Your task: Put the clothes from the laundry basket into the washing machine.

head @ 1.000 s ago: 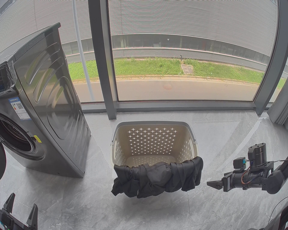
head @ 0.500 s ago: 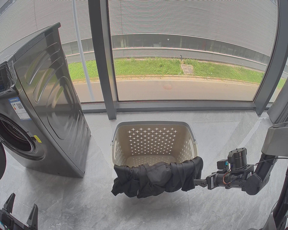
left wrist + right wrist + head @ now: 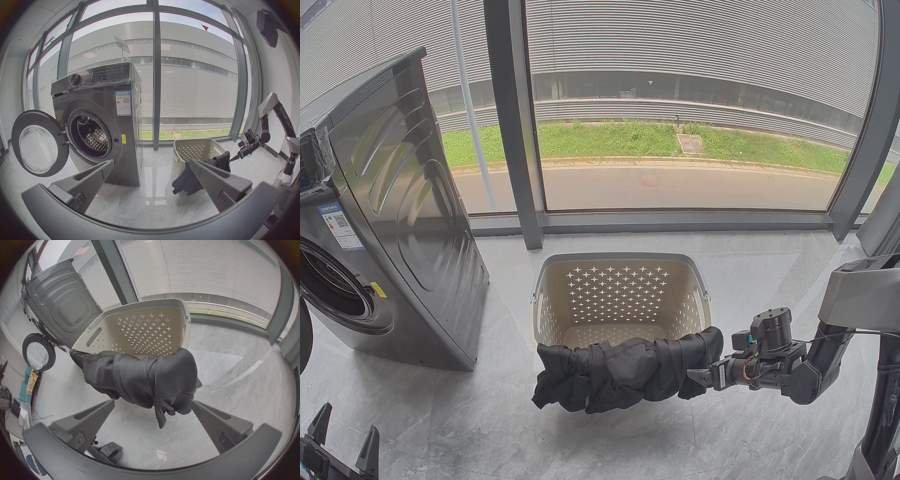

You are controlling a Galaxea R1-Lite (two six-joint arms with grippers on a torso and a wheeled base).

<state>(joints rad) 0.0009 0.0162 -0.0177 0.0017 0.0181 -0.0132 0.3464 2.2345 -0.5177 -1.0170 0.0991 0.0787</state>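
— Standing at the floor's left edge, what is it?
— The washing machine (image 3: 394,219), its door open. The laundry basket (image 3: 619,257) sits mid-floor.
— And the clothes?
— A black garment (image 3: 625,372) drapes over the basket's near rim. The right end effector (image 3: 700,377), spread wide and empty, is at the garment's right end. The left end effector (image 3: 349,420) gapes, holding nothing.

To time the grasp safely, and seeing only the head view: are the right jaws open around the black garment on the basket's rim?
Observer: Open. In the right wrist view a loose end of the black garment hangs between the tips of the right jaws, not yet clamped.
Operator: Is the washing machine ready to load?
Observer: Yes. The left wrist view shows its door swung fully open, the drum exposed.
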